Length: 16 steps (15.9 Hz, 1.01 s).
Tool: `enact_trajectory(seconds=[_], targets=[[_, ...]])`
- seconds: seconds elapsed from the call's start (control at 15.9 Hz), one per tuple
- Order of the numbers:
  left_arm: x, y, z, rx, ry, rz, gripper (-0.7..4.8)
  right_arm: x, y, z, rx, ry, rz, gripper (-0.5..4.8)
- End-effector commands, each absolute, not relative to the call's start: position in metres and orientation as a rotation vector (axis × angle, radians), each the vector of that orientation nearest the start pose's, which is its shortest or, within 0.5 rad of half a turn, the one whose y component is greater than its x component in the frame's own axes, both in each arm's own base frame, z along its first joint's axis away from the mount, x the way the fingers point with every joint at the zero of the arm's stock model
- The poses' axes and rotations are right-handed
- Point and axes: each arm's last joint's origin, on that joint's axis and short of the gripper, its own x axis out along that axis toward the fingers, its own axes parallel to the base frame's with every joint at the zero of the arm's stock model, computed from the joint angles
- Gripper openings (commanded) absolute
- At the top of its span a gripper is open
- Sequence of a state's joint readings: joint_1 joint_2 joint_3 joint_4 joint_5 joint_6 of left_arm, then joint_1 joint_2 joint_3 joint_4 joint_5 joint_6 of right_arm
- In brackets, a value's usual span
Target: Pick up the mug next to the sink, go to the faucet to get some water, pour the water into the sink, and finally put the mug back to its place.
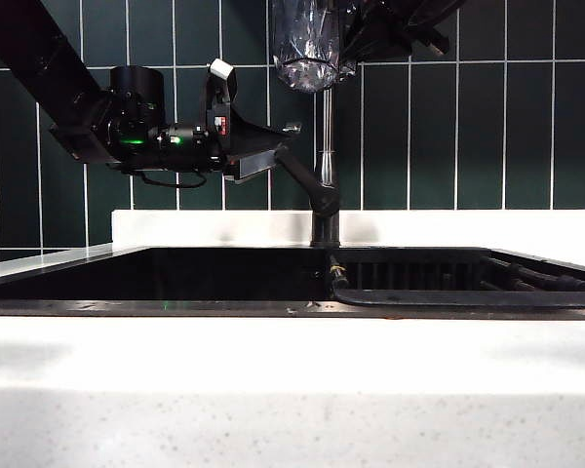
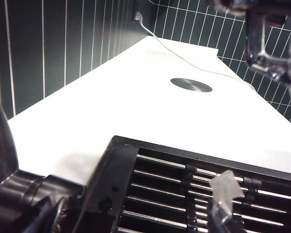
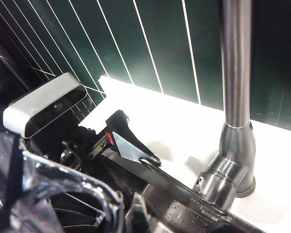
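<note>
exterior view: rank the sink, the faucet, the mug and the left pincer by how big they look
1. sink, spanning the full width
2. faucet
3. and 4. left pincer and mug, unsure: they look close in size, and the mug is cut off at the frame's top edge, held by the right pincer.

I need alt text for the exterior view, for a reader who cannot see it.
The left claw, open, reaches the faucet lever above the black sink. The right claw, shut on the mug, holds it at the top of the frame over the faucet pipe, against dark green tiles.
</note>
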State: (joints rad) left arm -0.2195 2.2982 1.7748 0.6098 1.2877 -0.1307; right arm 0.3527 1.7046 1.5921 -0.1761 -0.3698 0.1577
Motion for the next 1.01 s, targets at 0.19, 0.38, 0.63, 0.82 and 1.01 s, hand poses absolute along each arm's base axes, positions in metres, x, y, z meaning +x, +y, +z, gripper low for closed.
enact_trajectory(seconds=[0.19, 0.38, 0.63, 0.82, 1.01], targets=[[0.4961, -0.1415, 0.2429, -0.033, -0.031, -1.425, 4.03, 0.3666, 0.1469, 0.3772, 0.148, 0.316, 0.704, -0.07], [0.5005, -0.1406, 0.2427, -0.046, -0.034, -1.275, 3.98, 0.3666, 0.1467, 0.3773, 0.141, 0.313, 0.705, -0.07], [0.5020, -0.1405, 0.2371, -0.001, -0.018, -1.245, 3.69, 0.3668, 0.1467, 0.3777, 0.128, 0.302, 0.704, -0.07], [0.5024, -0.1404, 0.2362, 0.008, -0.017, -1.231, 3.68, 0.3671, 0.1470, 0.3773, 0.127, 0.303, 0.705, -0.07], [0.5024, -0.1404, 0.2362, 0.007, -0.017, -1.231, 3.67, 0.3671, 0.1470, 0.3772, 0.127, 0.303, 0.705, -0.07]])
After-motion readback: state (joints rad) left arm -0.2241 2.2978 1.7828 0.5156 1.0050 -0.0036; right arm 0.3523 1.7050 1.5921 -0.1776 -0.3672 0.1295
